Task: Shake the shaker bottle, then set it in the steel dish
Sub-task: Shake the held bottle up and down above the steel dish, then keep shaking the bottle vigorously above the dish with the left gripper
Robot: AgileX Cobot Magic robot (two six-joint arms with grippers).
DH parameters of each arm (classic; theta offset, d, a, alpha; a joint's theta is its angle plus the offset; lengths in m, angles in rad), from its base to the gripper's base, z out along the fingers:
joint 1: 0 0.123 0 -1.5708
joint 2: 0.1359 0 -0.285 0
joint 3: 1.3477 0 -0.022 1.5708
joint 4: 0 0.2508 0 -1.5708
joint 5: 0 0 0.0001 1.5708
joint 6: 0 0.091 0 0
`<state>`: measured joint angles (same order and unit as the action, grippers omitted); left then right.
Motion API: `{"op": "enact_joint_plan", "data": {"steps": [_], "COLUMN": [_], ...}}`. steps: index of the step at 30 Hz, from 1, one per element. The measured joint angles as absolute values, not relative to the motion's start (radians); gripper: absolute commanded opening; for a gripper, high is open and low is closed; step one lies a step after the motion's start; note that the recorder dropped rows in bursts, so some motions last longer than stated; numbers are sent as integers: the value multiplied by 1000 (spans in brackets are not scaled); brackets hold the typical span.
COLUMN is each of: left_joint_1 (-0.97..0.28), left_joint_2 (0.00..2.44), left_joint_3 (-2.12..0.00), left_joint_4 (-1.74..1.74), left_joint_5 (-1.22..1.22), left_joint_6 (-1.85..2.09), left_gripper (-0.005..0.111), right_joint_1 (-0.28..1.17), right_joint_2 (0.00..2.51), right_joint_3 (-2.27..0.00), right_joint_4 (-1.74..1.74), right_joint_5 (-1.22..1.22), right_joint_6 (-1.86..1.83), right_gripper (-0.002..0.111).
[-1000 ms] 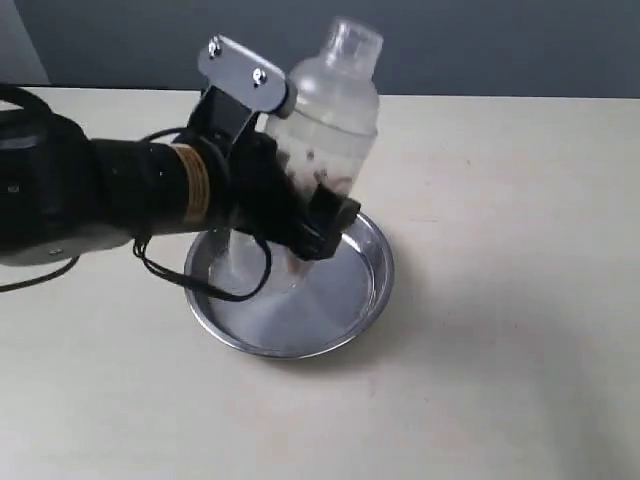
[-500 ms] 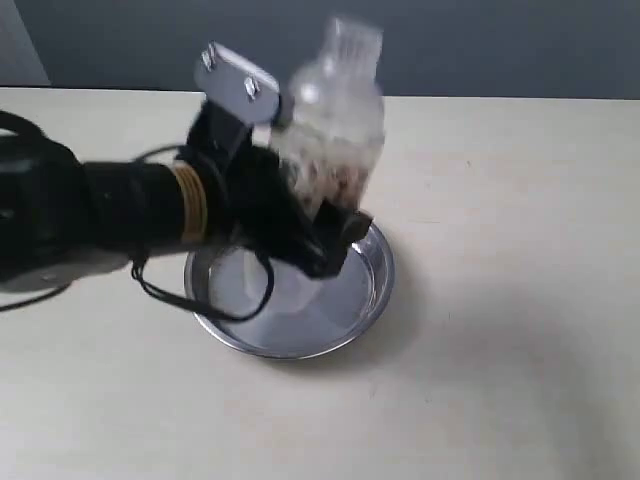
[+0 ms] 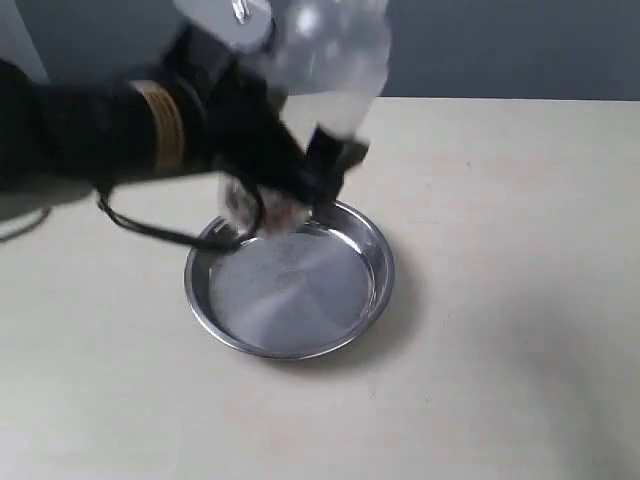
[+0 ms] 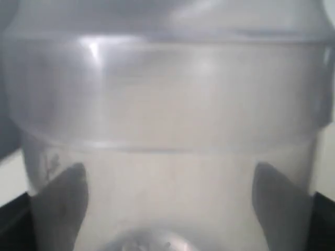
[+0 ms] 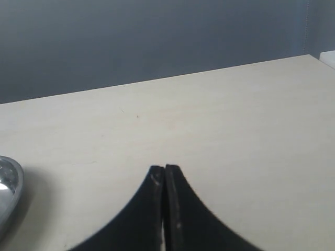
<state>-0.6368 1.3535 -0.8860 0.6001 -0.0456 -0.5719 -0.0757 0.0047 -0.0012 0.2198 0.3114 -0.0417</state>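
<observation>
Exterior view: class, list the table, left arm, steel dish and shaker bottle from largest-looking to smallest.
1. table
2. left arm
3. steel dish
4. shaker bottle, tentatively: it is motion-blurred, cropped by the top edge and partly hidden by the arm.

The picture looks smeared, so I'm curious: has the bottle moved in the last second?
Yes. The bottle has risen, up and away from the dish, which stayed put.

This looks like a lab test bench — a plain pale tabletop [image 5: 235, 130] spreads beneath my right pincer [image 5: 165, 172]. Ahead of it stands a flat grey-blue wall [image 5: 157, 36].
</observation>
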Motion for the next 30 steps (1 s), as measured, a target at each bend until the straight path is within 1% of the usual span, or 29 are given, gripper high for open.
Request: {"op": "enact_joint_plan", "data": {"steps": [2,4,6,8,11,14,15,17,20,23,25,28,30], "left_joint_1": [-632,-629,-629,-629,-629,-629,-629,-629,-629,-620,-619,-618,-613], "left_joint_2": [1322,1368,1437,1449,1355,1354,1386,1445,1409,1332,1360,1445,1416], "left_joint_3": [-886,-839,-795,-792,-866,-849,-827,-793,-813,-842,-810,-756,-762], "left_joint_4": [565,530,506,513,538,538,531,521,539,537,523,508,515], "left_joint_5": [-134,-171,-105,-42,-93,-178,-180,-105,-74,-183,-238,-164,-154], "left_joint_6": [-570,-568,-568,-567,-564,-562,-562,-567,-559,-550,-548,-557,-541], "left_gripper": [0,0,0,0,0,0,0,0,0,0,0,0,0], "right_joint_1": [-76,-76,-76,-76,-76,-76,-76,-76,-76,-76,-76,-76,-76], "right_joint_2": [5,5,5,5,5,5,5,5,5,5,5,5,5], "right_joint_3": [-1,-1,-1,-1,-1,-1,-1,-1,-1,-1,-1,-1,-1], "right_joint_4": [220,220,220,220,220,220,220,220,220,220,220,220,220], "right_joint_5": [311,311,311,311,313,313,313,313,313,313,313,313,313], "right_joint_6": [-42,-42,-42,-42,-42,-42,-42,-42,-42,-42,-42,-42,-42], "right_gripper": [-1,-1,-1,-1,-1,-1,-1,-1,-1,-1,-1,-1,-1]}}
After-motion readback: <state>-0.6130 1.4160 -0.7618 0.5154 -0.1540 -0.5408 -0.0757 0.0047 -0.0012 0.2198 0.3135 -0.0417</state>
